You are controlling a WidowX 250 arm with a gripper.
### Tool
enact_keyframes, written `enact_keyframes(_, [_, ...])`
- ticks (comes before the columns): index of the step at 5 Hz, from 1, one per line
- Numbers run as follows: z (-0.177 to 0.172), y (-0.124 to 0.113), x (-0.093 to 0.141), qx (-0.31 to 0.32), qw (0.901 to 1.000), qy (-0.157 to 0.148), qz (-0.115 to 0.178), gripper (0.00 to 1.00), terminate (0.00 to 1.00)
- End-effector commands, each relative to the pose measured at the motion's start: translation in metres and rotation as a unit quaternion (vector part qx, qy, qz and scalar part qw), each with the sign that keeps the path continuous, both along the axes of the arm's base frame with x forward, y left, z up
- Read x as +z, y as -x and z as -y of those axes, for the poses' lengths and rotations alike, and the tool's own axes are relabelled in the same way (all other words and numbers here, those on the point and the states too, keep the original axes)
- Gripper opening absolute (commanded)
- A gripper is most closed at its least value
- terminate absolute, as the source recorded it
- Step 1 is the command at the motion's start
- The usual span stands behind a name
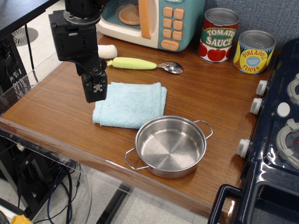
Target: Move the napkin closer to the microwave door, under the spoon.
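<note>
The gripper [95,88] overlaps the napkin [131,104]'s left edge; whether its jaws are parted or closed cannot be told. The arm hides part of the mushroom [108,51], and the frame crops the microwave door [135,16].

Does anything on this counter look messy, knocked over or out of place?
Nothing is spilled or damaged. The spoon lies on the bare wood in front of the microwave door, and the napkin sits slightly askew, its near corner tucked against the empty steel pot. Both cans stand upright.
</note>
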State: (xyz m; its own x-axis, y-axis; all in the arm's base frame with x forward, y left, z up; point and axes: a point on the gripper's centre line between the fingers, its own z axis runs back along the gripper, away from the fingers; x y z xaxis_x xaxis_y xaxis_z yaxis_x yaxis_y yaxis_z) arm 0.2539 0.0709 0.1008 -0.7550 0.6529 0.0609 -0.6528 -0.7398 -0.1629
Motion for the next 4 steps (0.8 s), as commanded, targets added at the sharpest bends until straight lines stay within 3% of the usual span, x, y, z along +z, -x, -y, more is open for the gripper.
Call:
enact_keyframes(1, [0.0,0.0,0.0,0.0,1.0,0.0,0.0,1.0,0.0])
enact_keyframes(2, [-0.009,-0.018,-0.005,0.04,0.9991,0.001,-0.013,1.0,0.0])
enact_keyframes(4, [0.007,-0.053,-0.019,0.048,0.9988,-0.007,-0.011,1.0,0.0])
